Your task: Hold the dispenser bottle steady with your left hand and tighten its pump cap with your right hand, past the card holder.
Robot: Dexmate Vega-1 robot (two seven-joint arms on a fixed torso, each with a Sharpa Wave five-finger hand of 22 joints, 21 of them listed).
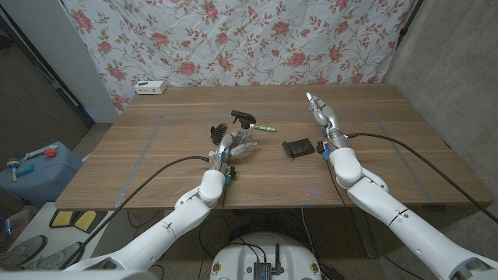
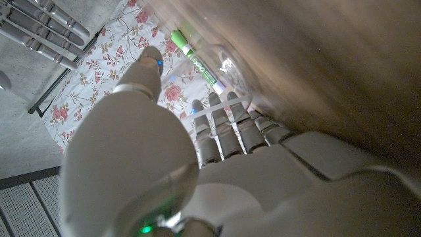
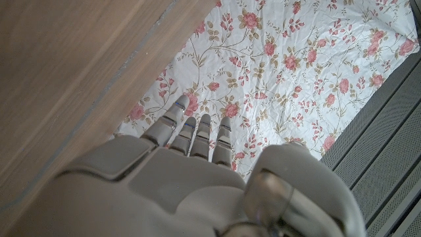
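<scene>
Nearest the robot, both white arms reach in over the front edge of the wooden tabletop [image 1: 156, 148]. The left hand [image 1: 232, 145] is just left of the middle, fingers wrapped on the clear dispenser bottle [image 1: 247, 140], which stands upright on the wood. In the left wrist view the fingers [image 2: 220, 128] curl against the see-through bottle [image 2: 227, 69], and a green-and-white label or tube [image 2: 197, 56] shows through the plastic. The bottle's black pump cap [image 1: 243, 118] sits on top, and a green-and-white strip [image 1: 266, 128] lies just beside it on the right.

To the right of the bottle, a little apart, sits the black card holder [image 1: 297, 147], flat on the tabletop, with a small dark piece [image 1: 320, 147] just beside it. A black coiled thing [image 1: 219, 129] sits to the left of the pump, near the left hand.

Further out, the right hand [image 1: 322, 113] is raised beyond the card holder, released, fingers stretched out together and holding nothing; the right wrist view shows the fingers [image 3: 197, 135] straight against the flowered cloth.

At the far left corner rests a small white box [image 1: 151, 87], and the flowered curtain [image 1: 233, 39] hangs behind.
</scene>
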